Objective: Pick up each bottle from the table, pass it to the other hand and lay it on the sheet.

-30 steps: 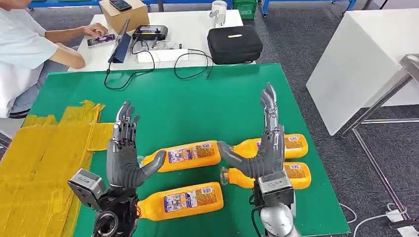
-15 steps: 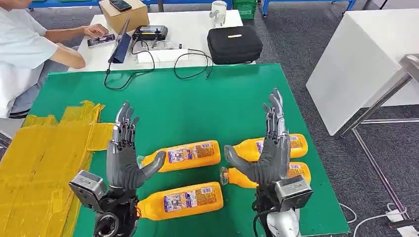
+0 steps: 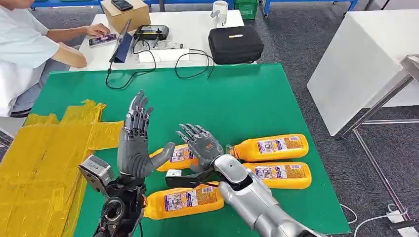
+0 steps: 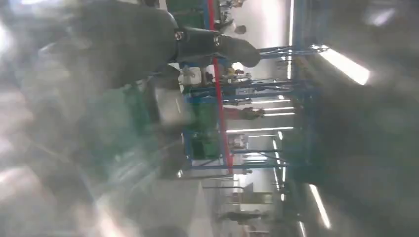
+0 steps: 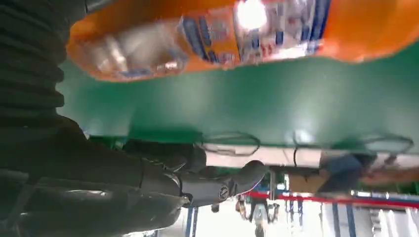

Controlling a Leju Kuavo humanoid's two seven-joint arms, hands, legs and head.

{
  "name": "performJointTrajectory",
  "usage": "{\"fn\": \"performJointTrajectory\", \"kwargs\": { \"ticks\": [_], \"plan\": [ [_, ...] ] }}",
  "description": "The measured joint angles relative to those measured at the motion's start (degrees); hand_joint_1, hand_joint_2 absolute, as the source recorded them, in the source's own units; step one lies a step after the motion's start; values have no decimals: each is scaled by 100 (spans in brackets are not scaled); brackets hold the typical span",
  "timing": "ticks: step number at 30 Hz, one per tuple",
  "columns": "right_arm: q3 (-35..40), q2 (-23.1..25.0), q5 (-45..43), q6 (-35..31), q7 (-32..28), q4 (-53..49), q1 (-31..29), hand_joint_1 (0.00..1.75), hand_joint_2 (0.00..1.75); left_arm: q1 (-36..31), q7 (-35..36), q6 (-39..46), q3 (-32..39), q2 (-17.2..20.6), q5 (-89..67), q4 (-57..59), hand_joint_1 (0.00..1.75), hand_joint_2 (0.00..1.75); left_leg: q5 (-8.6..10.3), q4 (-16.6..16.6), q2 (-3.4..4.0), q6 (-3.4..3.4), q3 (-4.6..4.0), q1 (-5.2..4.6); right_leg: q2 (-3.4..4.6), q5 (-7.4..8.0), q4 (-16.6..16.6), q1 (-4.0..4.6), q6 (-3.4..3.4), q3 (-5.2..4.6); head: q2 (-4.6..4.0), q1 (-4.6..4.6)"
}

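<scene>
Several orange bottles lie on the green table (image 3: 237, 94). One bottle (image 3: 269, 146) and another (image 3: 281, 174) lie at the right, and a third (image 3: 185, 201) lies near the front edge. A fourth bottle (image 3: 175, 154) lies in the middle, partly hidden. My right hand (image 3: 200, 143) hovers palm down over it with its fingers spread, holding nothing. My left hand (image 3: 134, 145) stands upright just left of that bottle, fingers apart and empty. The yellow sheet (image 3: 39, 158) covers the table's left side. In the right wrist view a bottle (image 5: 222, 34) lies close to my right hand's thumb (image 5: 222, 185).
Behind the green table stands a white table with a black case (image 3: 234, 43), a cardboard box (image 3: 123, 12), a tablet and loose cables (image 3: 192, 64). A seated person (image 3: 24, 49) rests an arm on it at the far left. A white block (image 3: 363, 64) stands to the right.
My right arm has swung left across the table, and its hand has turned from upright to palm down over the middle bottle. My left hand has risen slightly toward the right.
</scene>
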Motion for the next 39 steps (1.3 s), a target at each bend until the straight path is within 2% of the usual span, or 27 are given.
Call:
{"fn": "performJointTrajectory", "kwargs": {
  "ticks": [8,24,25,26,27,28,32,37,39],
  "plan": [
    [138,50,-33,-13,2,582,-198,0,175,-22,-2,4,0,0,4,83,0,175,-1,0,-1,0,-12,-2,0,0,-1,-4,0,-13,2,0],
    [228,72,44,-142,266,965,-379,0,175,-78,-4,20,0,0,20,177,0,175,-1,0,-1,0,-14,-1,0,0,-1,-4,0,-15,2,0],
    [230,79,50,-136,313,993,-387,14,175,-89,-4,20,0,0,24,188,0,175,-1,0,-1,0,-14,-1,0,0,-1,-4,0,-15,2,0],
    [230,81,6,-78,401,1043,-402,77,175,-100,-4,22,0,0,26,201,0,175,-1,0,0,0,-14,-1,0,0,-1,-4,0,-16,2,0],
    [223,81,-65,21,456,1087,-422,106,175,-103,-2,22,0,0,31,208,0,175,-1,0,0,0,-13,-1,0,0,-1,-4,0,-16,2,0],
    [199,77,-174,169,513,1150,-451,124,175,-107,-2,22,-2,0,33,219,0,175,-1,1,0,0,-14,-1,0,0,-1,-4,0,-16,2,0],
    [29,39,-422,372,597,1387,-582,134,175,-130,4,20,-48,0,50,276,0,175,-1,1,0,0,-14,-2,0,0,-1,-5,0,-17,2,2],
    [-175,0,-529,352,594,1555,-702,138,175,-146,13,26,-98,0,83,300,0,175,-1,3,0,0,-14,-2,0,0,-1,-5,0,-17,0,0],
    [-249,-6,-573,350,575,1579,-710,147,175,-145,15,42,-101,0,83,300,0,175,-1,3,0,0,-14,-2,0,0,-1,-5,0,-17,2,0]
  ]
}}
